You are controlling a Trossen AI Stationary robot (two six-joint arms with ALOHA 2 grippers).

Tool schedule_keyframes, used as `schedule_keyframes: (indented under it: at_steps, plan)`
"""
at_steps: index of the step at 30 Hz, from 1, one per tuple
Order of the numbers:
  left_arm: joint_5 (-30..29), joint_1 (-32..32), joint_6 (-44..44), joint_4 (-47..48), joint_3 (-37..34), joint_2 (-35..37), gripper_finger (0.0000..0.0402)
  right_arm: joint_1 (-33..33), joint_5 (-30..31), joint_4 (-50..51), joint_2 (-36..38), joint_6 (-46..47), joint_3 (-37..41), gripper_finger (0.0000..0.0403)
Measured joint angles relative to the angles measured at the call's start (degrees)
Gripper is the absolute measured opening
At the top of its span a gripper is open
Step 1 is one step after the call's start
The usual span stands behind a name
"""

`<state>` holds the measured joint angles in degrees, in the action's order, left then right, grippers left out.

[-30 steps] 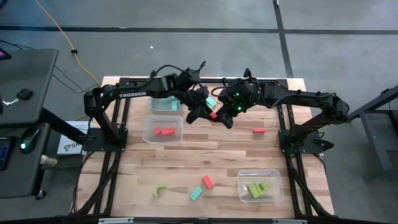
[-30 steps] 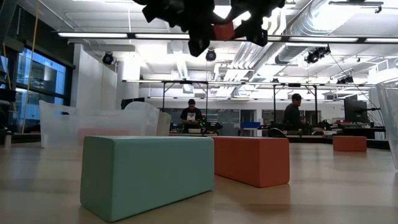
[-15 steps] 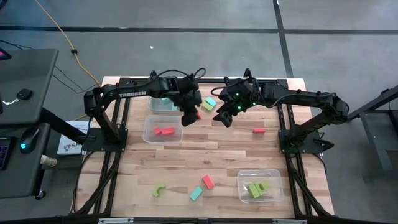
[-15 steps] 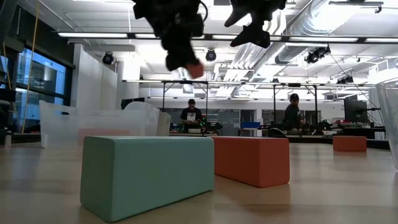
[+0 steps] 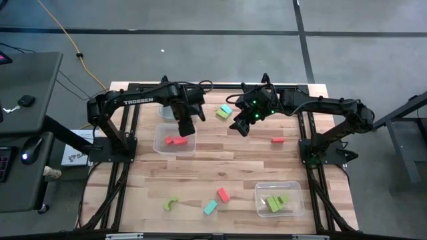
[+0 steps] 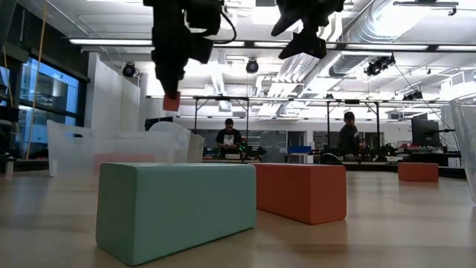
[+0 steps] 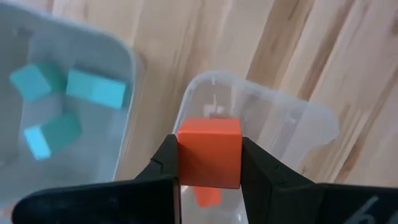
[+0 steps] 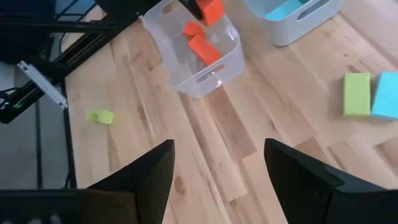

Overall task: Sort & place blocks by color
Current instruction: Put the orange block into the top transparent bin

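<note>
Wood bench [image 5: 220, 170], middle strip bare between the bins at the back and the loose blocks at the front; the left edge is also free.

Left gripper [image 5: 186, 127] hangs above the back rim of the red bin [image 5: 175, 139], arm reaching in from the left with "TROSSEN" readable on it. Its jaws are clamped on a red cube [image 7: 209, 153], which sits flush between both fingers, lifted off the bench, bin directly under it in the left wrist view. In the low view the cube [image 6: 171, 102] is high in the air.

Right gripper [image 5: 243, 124] hovers mid-back of the bench, near the green-and-cyan pair [image 5: 225, 111], jaws spread wide with nothing in them; right wrist view shows bare wood between the fingers [image 8: 148, 177].

Red bin already holds red blocks [image 5: 176, 141]. Cyan bin [image 5: 172, 112] sits behind it with cyan blocks [image 7: 96, 89] inside. Green bin [image 5: 279, 199] at front right holds green blocks [image 5: 275, 203].

Loose on the bench: red block at right [image 5: 277, 140], green arch [image 5: 171, 203], cyan block [image 5: 210, 207] and red block [image 5: 223, 195] at front centre.
</note>
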<state>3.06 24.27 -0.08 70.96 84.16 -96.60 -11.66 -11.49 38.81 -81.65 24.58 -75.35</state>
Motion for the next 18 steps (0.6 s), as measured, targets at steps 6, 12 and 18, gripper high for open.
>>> schedule_keyframes:
  at_steps: [6, 12, 18]
  plan:
    - [-0.5, -0.6, -2.7, 2.0, -4.9, 0.9, 0.0062, 0.0, 2.5, 0.0, 0.0, -0.1, 0.0, 0.0239]
    - [-0.7, -2.1, -3.0, 1.0, -11.1, 1.3, 0.0062, 0.0, 2.5, 0.2, 0.0, -0.5, 0.0, 0.0238]
    - [-0.8, -2.3, -3.4, -1.3, -14.8, 1.3, 0.0062, 0.0, 2.6, 0.2, 0.0, -0.6, 0.0, 0.0238]
